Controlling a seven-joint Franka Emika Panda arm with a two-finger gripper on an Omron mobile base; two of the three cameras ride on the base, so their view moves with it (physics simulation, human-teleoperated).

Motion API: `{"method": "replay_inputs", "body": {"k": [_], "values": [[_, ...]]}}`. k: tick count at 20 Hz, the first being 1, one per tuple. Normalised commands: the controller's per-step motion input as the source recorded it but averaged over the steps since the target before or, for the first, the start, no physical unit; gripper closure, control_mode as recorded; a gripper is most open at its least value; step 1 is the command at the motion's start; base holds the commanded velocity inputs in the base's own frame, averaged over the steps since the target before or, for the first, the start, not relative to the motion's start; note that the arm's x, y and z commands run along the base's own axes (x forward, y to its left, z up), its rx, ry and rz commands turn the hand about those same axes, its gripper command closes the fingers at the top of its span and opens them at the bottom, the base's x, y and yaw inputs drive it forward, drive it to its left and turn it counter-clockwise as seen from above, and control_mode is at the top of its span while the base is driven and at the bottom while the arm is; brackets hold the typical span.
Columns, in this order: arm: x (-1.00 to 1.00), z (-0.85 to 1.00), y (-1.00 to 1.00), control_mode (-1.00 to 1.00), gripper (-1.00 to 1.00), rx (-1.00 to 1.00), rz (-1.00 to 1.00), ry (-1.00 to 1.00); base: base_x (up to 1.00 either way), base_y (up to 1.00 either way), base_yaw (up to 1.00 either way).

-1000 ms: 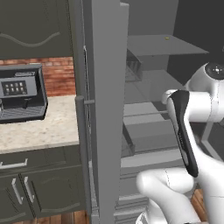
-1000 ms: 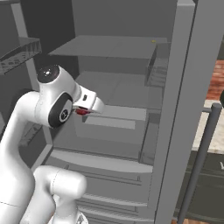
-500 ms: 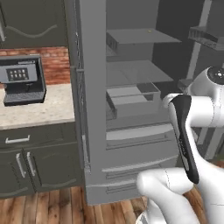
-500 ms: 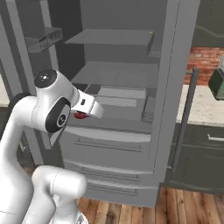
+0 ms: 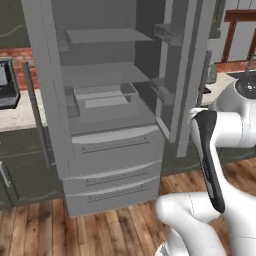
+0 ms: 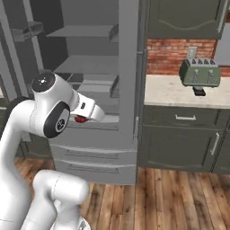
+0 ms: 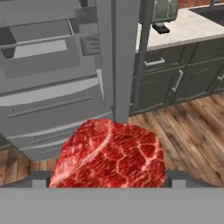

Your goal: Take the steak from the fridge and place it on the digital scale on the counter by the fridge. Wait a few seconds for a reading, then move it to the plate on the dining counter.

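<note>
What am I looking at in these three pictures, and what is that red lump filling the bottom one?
The white jointed machine is a robot arm on a driving base. Two pictures come from cameras on that base, behind the arm to its left and right; the third looks along the arm's tool. The red lump is the steak, close to that camera and apparently held in the tool; from the right base camera it is a small red spot at the arm's tip. Ahead stands the open grey fridge. To its right, a short counter carries a green toaster and, in front of it, a small black slab, the digital scale. The floor is wood.
</note>
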Motion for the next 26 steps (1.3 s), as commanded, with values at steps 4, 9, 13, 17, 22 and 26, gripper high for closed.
{"method": "replay_inputs", "body": {"k": [4,9,13,17,22,26], "values": [[0.0,0.0,0.0,1.0,1.0,0.0,0.0,0.0,-0.08,-1.0,-0.11],[0.0,0.0,0.0,1.0,1.0,0.0,0.0,0.0,0.02,-1.0,-0.03],[0.0,0.0,0.0,1.0,1.0,0.0,0.0,0.0,0.45,-1.0,0.06],[0.0,0.0,0.0,1.0,1.0,0.0,0.0,0.0,0.8,-0.97,0.19],[0.0,0.0,0.0,1.0,1.0,0.0,0.0,0.0,0.96,-0.66,0.29],[0.0,0.0,0.0,1.0,1.0,0.0,0.0,0.0,0.98,-0.52,0.35]]}}
